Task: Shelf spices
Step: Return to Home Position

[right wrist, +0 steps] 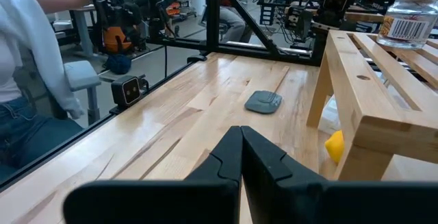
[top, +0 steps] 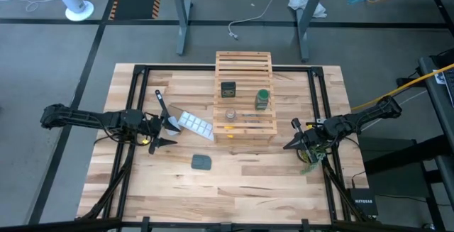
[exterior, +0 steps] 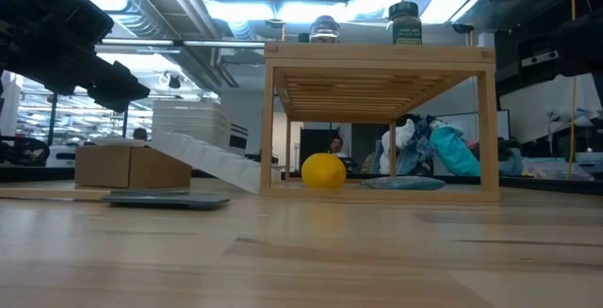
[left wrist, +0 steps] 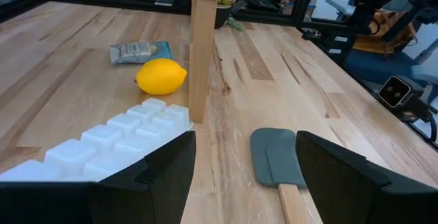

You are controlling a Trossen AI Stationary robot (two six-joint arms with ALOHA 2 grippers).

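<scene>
The low view shows the lemon (exterior: 323,170) under the shelf (top: 245,65); from above, the dark jar (top: 228,89), green jar (top: 262,99) and clear jar (top: 230,113) stand on its slats. The left hand (left wrist: 245,140) gapes wide and empty beside the ice-cube tray (top: 193,123); the right hand (right wrist: 240,133), fingers pressed together, holds nothing, well above the desk (top: 241,182).

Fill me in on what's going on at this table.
Two robot arms are poised over the table, and neither is handling a spice jar. The dark jar, the green jar and the small clear jar all stand on the wooden shelf. The left gripper, jaws open, and the right gripper, jaws shut, hang either side of the shelf, holding nothing.
</scene>
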